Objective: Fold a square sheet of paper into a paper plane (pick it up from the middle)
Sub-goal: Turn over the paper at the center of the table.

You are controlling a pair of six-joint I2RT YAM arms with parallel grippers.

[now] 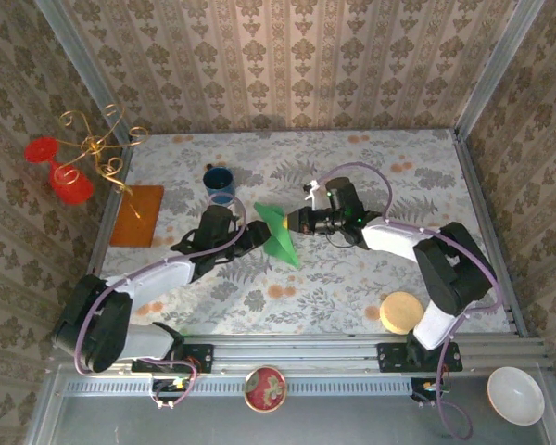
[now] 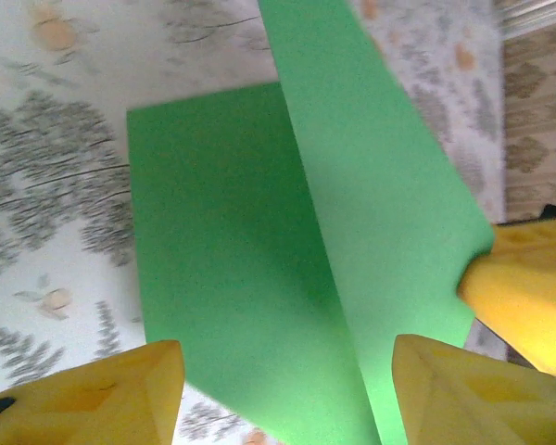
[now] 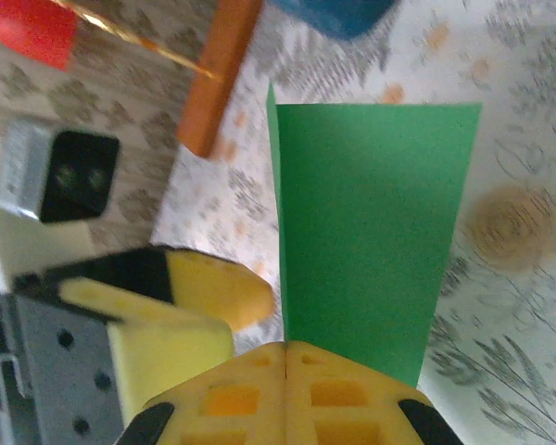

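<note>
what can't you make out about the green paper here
- Top view: green paper too small to count folds; right hand covers part.
- Left wrist view: its top and bottom run off the frame.
- Right wrist view: its near edge is hidden behind the shut hand.

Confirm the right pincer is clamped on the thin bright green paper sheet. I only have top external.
Observer: Yes. In the right wrist view, the right pincer has its jaws pressed together on one edge of the thin bright green paper sheet.
Operator: Left pincer?
Observer: In the left wrist view, the left pincer is open, with a jaw at each side of the sheet. I can't tell whether either touches it.
Operator: Folded yet?
Observer: One straight crease runs across the sheet in that view, splitting it into two panels.
</note>
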